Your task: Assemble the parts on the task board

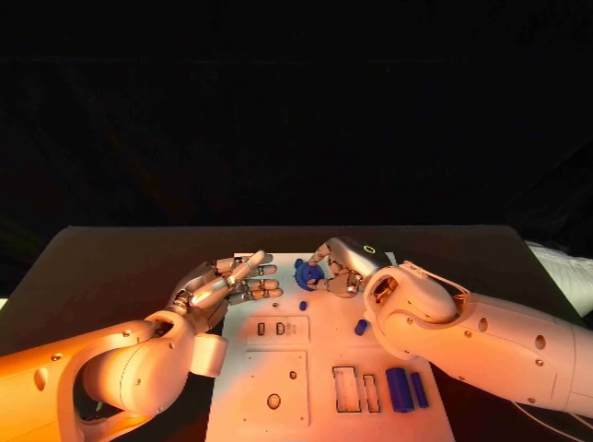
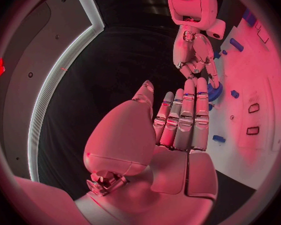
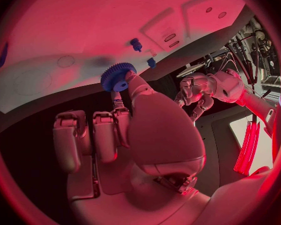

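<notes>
The white task board (image 1: pixel 317 387) lies in the middle of the black table. My right hand (image 1: pixel 341 267) is over the board's far edge and pinches a blue gear (image 1: pixel 305 273) between thumb and finger. The right wrist view has the gear (image 3: pixel 118 76) at the fingertips of the right hand (image 3: pixel 137 130), just above the board (image 3: pixel 78 30). My left hand (image 1: pixel 230 284) hovers over the board's far left corner with its fingers stretched out and nothing in it. From the left wrist, the left hand (image 2: pixel 181 120) points toward the right hand (image 2: pixel 193 52) and the gear (image 2: pixel 214 91).
Two small blue parts (image 1: pixel 303 305) (image 1: pixel 362 326) lie loose mid-board. Two long blue pieces (image 1: pixel 405 389) stand by rectangular slots (image 1: pixel 347 388) at the near right. Small oval holes (image 1: pixel 279 328) sit on the near side of the left hand. Black table (image 1: pixel 110 258) surrounds the board.
</notes>
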Robot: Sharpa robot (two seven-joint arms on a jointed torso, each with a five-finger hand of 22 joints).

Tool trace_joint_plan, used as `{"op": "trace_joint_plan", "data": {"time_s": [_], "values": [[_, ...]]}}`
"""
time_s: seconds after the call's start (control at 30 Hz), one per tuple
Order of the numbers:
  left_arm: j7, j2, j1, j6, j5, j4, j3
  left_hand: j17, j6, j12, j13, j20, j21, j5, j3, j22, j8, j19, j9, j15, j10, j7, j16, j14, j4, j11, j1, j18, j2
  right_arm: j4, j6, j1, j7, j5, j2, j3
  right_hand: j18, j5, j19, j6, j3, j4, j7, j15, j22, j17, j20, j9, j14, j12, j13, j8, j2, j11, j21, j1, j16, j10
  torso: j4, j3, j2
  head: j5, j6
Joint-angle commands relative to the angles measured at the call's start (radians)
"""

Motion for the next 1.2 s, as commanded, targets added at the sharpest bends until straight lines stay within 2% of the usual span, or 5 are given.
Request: {"op": "trace_joint_plan", "data": {"time_s": [0.03, 0.4, 0.8, 1.03, 1.2], "values": [[0.006, 0.001, 0.001, 0.021, 0.001, 0.003, 0.001, 0.001, 0.002, -0.005, -0.001, 0.002, 0.004, 0.002, -0.001, -0.001, -0.006, 0.005, -0.001, -0.001, -0.001, 0.006, -0.007, 0.007, -0.006, 0.007, 0.006, 0.011, 0.003, -0.019, -0.008, -0.009, 0.003, -0.041, 0.022, 0.0, -0.007, 0.005, 0.061, 0.03, 0.005, 0.0, -0.027, -0.003, 0.203, 0.135, -0.008, 0.025, 0.079, -0.004, 0.101, 0.001, 0.022, -0.005, 0.006, 0.007, 0.006, 0.025, 0.0, 0.0001, 0.001, 0.004, -0.003], [0.006, 0.002, 0.001, 0.021, 0.001, 0.0, 0.001, 0.001, 0.002, -0.005, -0.001, 0.002, 0.004, 0.002, -0.001, -0.001, -0.006, 0.005, -0.001, -0.001, -0.001, 0.006, -0.007, 0.007, -0.006, 0.007, 0.006, 0.011, 0.003, -0.104, 0.003, -0.018, -0.003, -0.05, 0.098, -0.004, -0.007, 0.004, 0.061, 0.027, 0.008, 0.0, -0.025, -0.002, 0.203, 0.134, -0.007, 0.025, 0.079, -0.004, 0.101, -0.002, 0.021, -0.003, 0.006, 0.004, 0.005, 0.024, -0.002, 0.002, 0.001, 0.008, -0.009], [0.004, 0.004, 0.001, 0.022, 0.001, -0.002, 0.001, 0.001, 0.002, -0.005, -0.001, 0.002, 0.004, 0.002, -0.001, -0.001, -0.006, 0.005, -0.001, -0.001, -0.001, 0.006, -0.007, 0.007, -0.006, 0.007, 0.006, 0.011, 0.003, -0.128, 0.022, -0.015, -0.011, -0.055, 0.122, -0.004, -0.007, 0.002, 0.061, 0.018, 0.012, 0.002, -0.021, 0.001, 0.203, 0.131, -0.005, 0.024, 0.078, -0.009, 0.1, -0.01, 0.015, 0.0, 0.006, -0.005, 0.004, 0.023, -0.0045, 0.0041, 0.001, 0.01, -0.013], [0.004, 0.004, 0.001, 0.022, 0.001, -0.002, 0.001, 0.001, 0.002, -0.005, -0.001, 0.002, 0.004, 0.002, -0.001, -0.001, -0.006, 0.005, -0.001, -0.001, -0.001, 0.006, -0.007, 0.007, -0.006, 0.007, 0.006, 0.011, 0.003, -0.136, 0.073, -0.013, -0.012, -0.049, 0.129, -0.004, -0.006, -0.013, 0.057, -0.059, -0.003, 0.022, 0.008, 0.021, 0.199, 0.125, 0.009, 0.006, 0.076, -0.065, 0.062, -0.068, -0.022, 0.025, 0.004, -0.057, 0.0, -0.002, -0.0045, 0.004, 0.0, 0.01, -0.015], [0.003, 0.003, 0.001, 0.022, 0.001, -0.001, 0.001, 0.001, 0.002, -0.005, -0.001, 0.002, 0.004, 0.002, -0.001, -0.001, -0.006, 0.005, -0.001, -0.001, -0.001, 0.006, -0.007, 0.007, -0.006, 0.007, 0.006, 0.011, 0.003, -0.14, 0.094, -0.012, -0.011, -0.038, 0.13, -0.004, -0.005, -0.035, 0.054, -0.1, -0.043, 0.066, 0.018, 0.033, 0.196, 0.126, 0.023, -0.005, 0.076, -0.083, 0.052, -0.073, -0.043, 0.037, 0.003, -0.127, 0.0, -0.01, -0.0047, 0.0042, 0.001, 0.009, -0.015]]}}
